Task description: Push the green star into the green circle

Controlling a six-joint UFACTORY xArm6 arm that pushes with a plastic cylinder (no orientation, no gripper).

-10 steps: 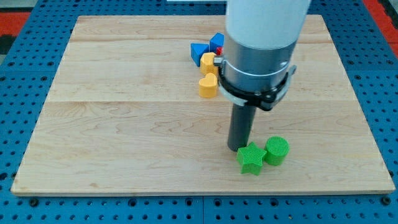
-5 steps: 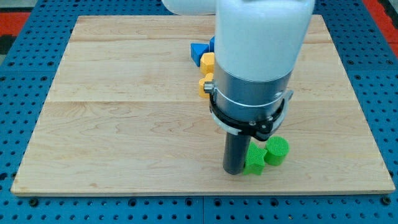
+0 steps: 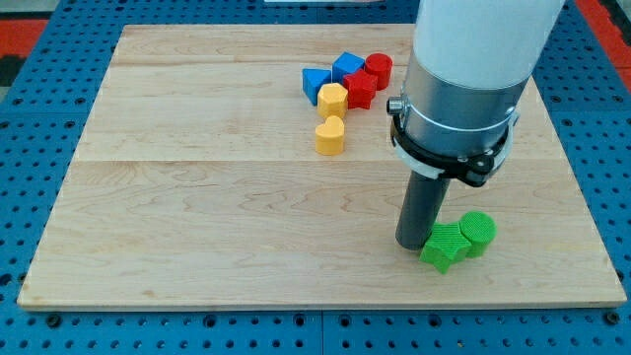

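Observation:
The green star point(image 3: 444, 248) lies near the board's bottom edge at the view's lower right. The green circle point(image 3: 478, 233), a short cylinder, stands against the star's right side, touching it. My tip point(image 3: 412, 243) rests on the board right at the star's left side, touching or almost touching it. The arm's wide white and grey body rises above the tip and hides part of the board behind it.
A cluster sits at the view's top centre: a blue triangle point(image 3: 315, 81), a blue block point(image 3: 345, 66), a red cylinder point(image 3: 378, 69), a red star point(image 3: 360, 90), a yellow hexagon point(image 3: 332, 99) and a yellow heart point(image 3: 330, 135). The wooden board point(image 3: 197, 197) ends just below the green pair.
My tip moved down and then right along the board. The green star and green circle slid together to the view's right, still touching. The arm no longer hides the top cluster.

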